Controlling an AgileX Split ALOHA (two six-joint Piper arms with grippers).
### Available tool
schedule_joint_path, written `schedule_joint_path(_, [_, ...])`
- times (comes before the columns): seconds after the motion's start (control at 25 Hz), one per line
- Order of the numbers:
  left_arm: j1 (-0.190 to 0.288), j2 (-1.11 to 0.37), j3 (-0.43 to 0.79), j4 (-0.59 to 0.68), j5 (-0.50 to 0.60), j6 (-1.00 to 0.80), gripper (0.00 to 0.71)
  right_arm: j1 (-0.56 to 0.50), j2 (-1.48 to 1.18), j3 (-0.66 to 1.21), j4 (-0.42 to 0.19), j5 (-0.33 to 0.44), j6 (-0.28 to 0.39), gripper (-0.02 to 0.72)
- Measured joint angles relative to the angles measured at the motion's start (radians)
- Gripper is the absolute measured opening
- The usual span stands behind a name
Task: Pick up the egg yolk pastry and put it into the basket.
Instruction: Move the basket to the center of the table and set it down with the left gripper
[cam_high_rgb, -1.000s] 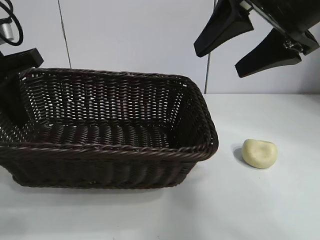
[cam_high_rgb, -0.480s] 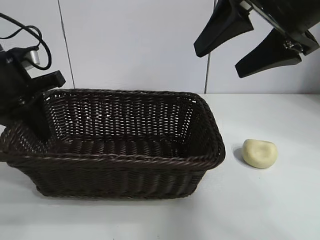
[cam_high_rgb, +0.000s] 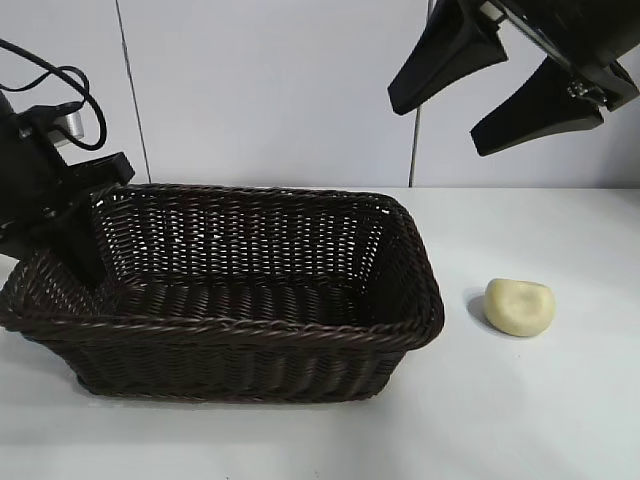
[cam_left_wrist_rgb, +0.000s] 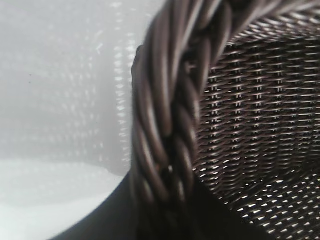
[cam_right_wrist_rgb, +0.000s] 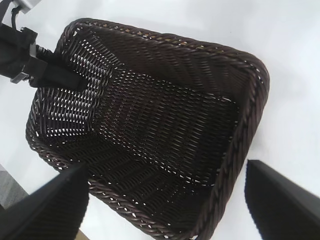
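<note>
On the white table (cam_high_rgb: 560, 420), toward its right edge, I see the egg yolk pastry (cam_high_rgb: 519, 306) lying alone, pale and rounded with a shallow dent on top, well apart from both grippers. Just beside it, across a strip of bare tabletop, stands the basket (cam_high_rgb: 230, 335), dark brown wicker with sloping sides and a braided rim, filling the left and middle of the table. Nothing lies inside it that I can make out.

My left gripper (cam_high_rgb: 85, 260) is at the basket's left end, reaching down over the rim, with one dark finger (cam_right_wrist_rgb: 62, 77) lying against the inner side of that end wall. My left wrist camera is filled by the braided rim (cam_left_wrist_rgb: 170, 125) right between the jaws, so the fingers straddle it, but I cannot tell whether they are pinching the braid or merely standing close around it.

My right gripper (cam_high_rgb: 495, 90) hangs high above the table near the right side, over the gap between basket and pastry, its two black fingers (cam_high_rgb: 440, 60) spread wide and holding nothing. From its wrist camera I look down into the basket's woven floor.
</note>
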Motion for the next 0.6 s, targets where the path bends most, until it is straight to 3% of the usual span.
schedule_joint_path(0.24, [0.0, -0.002, -0.004, -0.014, 0.004, 0.003, 0.484, 0.0, 0.0, 0.0, 0.0, 0.0, 0.002, 0.611])
schedule_joint_path(0.36, [0.0, -0.013, -0.005, 0.02, 0.018, 0.004, 0.533, 0.0, 0.0, 0.0, 0.0, 0.0, 0.002, 0.611])
schedule_joint_path(0.6, [0.0, -0.117, -0.005, 0.118, 0.054, -0.001, 0.549, 0.0, 0.0, 0.0, 0.0, 0.0, 0.007, 0.611])
